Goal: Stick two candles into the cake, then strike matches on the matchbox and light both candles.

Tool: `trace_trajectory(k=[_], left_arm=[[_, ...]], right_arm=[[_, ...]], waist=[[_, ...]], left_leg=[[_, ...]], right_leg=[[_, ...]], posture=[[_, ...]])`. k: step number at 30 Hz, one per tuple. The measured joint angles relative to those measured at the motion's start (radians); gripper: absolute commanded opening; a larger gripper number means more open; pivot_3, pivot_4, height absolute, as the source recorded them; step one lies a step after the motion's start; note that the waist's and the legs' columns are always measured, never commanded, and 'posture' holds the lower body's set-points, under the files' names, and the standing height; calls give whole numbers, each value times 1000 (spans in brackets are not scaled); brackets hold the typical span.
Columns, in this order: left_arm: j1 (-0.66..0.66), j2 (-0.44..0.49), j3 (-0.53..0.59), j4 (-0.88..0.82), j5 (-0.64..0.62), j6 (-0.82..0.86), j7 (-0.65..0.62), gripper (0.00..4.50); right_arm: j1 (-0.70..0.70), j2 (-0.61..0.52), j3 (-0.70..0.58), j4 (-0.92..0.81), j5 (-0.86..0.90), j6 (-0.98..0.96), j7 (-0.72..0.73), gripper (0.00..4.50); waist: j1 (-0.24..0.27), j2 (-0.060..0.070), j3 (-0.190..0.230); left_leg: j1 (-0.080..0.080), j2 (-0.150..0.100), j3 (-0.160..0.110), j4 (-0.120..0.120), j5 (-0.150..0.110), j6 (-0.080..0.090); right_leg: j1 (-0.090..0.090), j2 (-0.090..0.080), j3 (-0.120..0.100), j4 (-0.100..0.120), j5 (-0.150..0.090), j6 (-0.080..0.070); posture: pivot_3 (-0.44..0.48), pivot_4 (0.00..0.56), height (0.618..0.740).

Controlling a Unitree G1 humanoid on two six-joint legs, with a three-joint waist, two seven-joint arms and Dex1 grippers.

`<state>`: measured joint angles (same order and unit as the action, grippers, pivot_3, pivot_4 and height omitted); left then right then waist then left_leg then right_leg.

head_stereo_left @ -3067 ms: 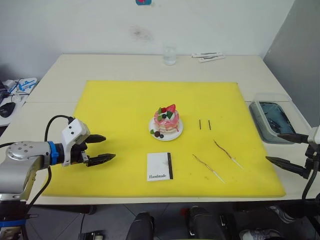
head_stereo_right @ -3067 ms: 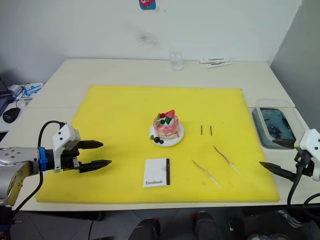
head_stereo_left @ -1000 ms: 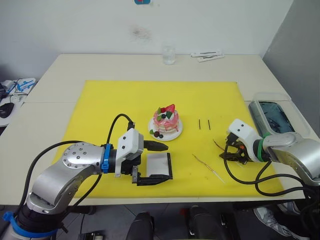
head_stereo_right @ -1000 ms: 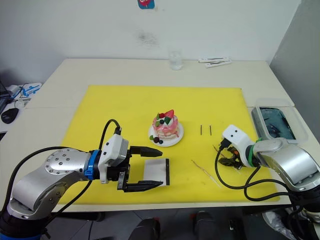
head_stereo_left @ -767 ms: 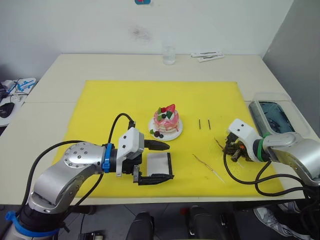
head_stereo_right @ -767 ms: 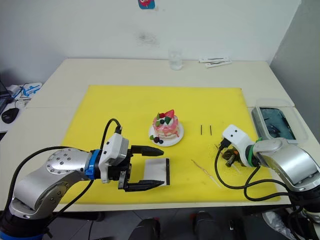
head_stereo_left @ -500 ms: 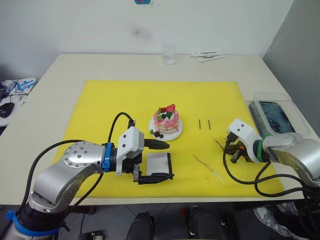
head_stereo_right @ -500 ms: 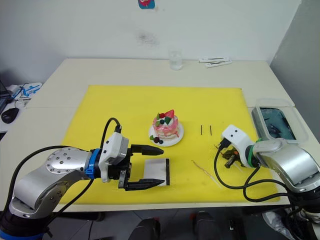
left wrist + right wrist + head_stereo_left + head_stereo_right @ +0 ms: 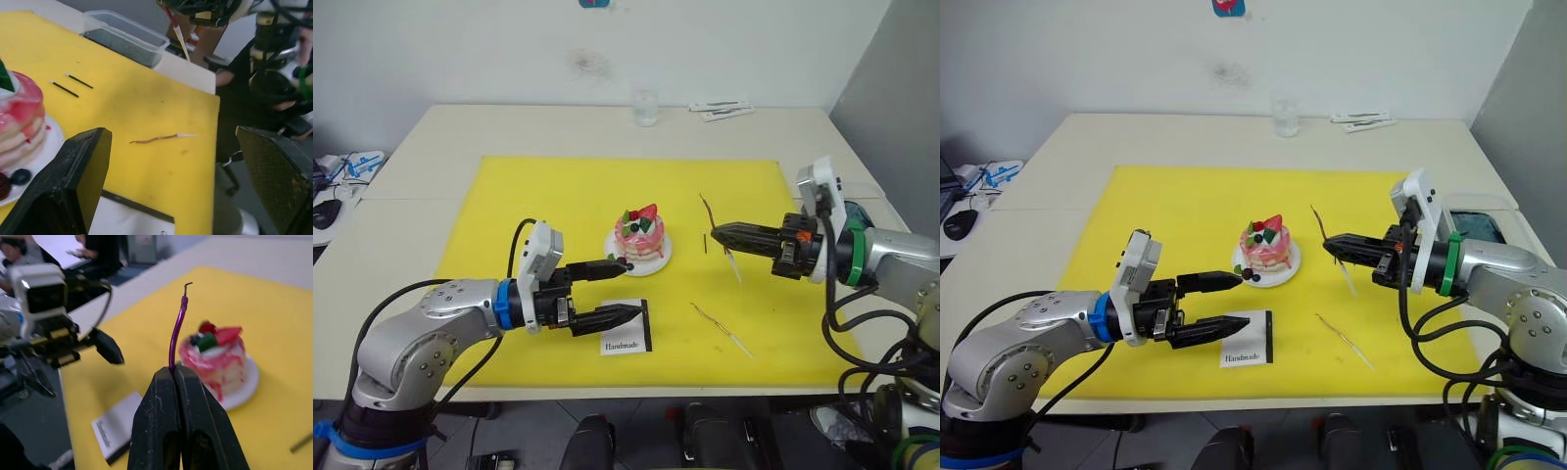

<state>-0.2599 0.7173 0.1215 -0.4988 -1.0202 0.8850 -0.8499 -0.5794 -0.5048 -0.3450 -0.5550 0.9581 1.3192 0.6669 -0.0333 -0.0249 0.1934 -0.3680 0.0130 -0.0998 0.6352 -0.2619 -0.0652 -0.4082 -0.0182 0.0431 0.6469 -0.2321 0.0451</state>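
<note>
My right gripper (image 9: 719, 233) sits right of centre in the left eye view, its two fingers pressed together on one candle (image 9: 718, 237); the thin wavy stick crosses my fingertips, its dark end rising above them and its pale end hanging below, clear of the yellow mat (image 9: 529, 206); in the right wrist view that candle (image 9: 177, 328) stands up out of my closed fingertips with a small hook at its top, and the cake (image 9: 216, 357) lies behind it, apart from it.

My left gripper (image 9: 625, 287) is lower left of centre, fingers spread wide and holding nothing; the upper finger reaches toward the plate of the cake (image 9: 639, 240), its tip just beside the rim, though I cannot tell whether it touches; the lower finger lies over the upper left corner of the matchbox (image 9: 627, 333), which rests flat on the mat below the cake, "Handmade" print facing me.

The other candle (image 9: 722, 329) lies flat on the mat in the lower right part of the frame, well apart from both my grippers; the two matches (image 9: 714, 242) lie side by side on the mat right of the cake, just by my right fingertips in the picture; in the left wrist view they are two short dark sticks (image 9: 71, 84) beyond the cake, and the lying candle (image 9: 162, 139) rests between my two open fingers' outlines.
</note>
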Motion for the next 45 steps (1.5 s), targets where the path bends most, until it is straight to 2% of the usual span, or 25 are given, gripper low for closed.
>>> trace_trajectory(k=[3, 8, 15, 24, 27, 39, 45], left_arm=[[-63, -31, 1, 12, -82, 52, 61, 4500], [-198, -90, 0, 84, -214, 131, 174, 4500], [-284, -104, 0, 146, -429, 207, 256, 4500], [-303, -104, 2, 178, -496, 214, 293, 4500], [-309, -110, 1, 182, -497, 214, 293, 3901], [-318, -125, -18, 179, -485, 212, 267, 39], [-311, -131, -20, 173, -455, 194, 246, 14]], right_arm=[[-61, 90, -10, 19, 126, -21, -67, 13], [-143, 144, 22, 74, 234, -54, -156, 13], [-151, 156, 113, 101, 267, -129, -186, 13], [-112, 111, 169, 101, 279, -206, -160, 13], [-104, 100, 183, 102, 279, -225, -142, 0], [-103, 92, 246, 111, 279, -277, -127, 0], [-104, 93, 251, 118, 281, -284, -133, 0]], waist=[[0, 0, 0], [-1, 0, 0], [-1, 0, 0], [-1, 0, 0], [0, 0, 0], [0, 0, 0], [0, 0, 0]], left_leg=[[1, 0, 0, 0, 0, 0], [0, 0, 0, 0, 0, 0], [0, 0, 0, -1, 0, 0], [-1, 0, -1, -1, 0, 0], [-1, 0, 0, -1, 0, 0], [-1, 0, 0, -1, 0, 0], [-2, 0, 0, -1, 0, 0]], right_leg=[[0, 0, 0, 1, 0, 0], [0, 0, 0, 1, 0, 0], [-1, 0, 0, 1, -1, -2], [-1, 0, 0, 1, -1, -2], [-2, 0, 0, 1, -1, -2], [-2, 0, 0, 0, -1, -2], [-2, 0, 0, 0, -1, -2]], posture=[[0, 150, 740], [0, 150, 740], [0, 150, 740], [0, 150, 740], [0, 150, 740], [0, 150, 740], [0, 150, 740]])
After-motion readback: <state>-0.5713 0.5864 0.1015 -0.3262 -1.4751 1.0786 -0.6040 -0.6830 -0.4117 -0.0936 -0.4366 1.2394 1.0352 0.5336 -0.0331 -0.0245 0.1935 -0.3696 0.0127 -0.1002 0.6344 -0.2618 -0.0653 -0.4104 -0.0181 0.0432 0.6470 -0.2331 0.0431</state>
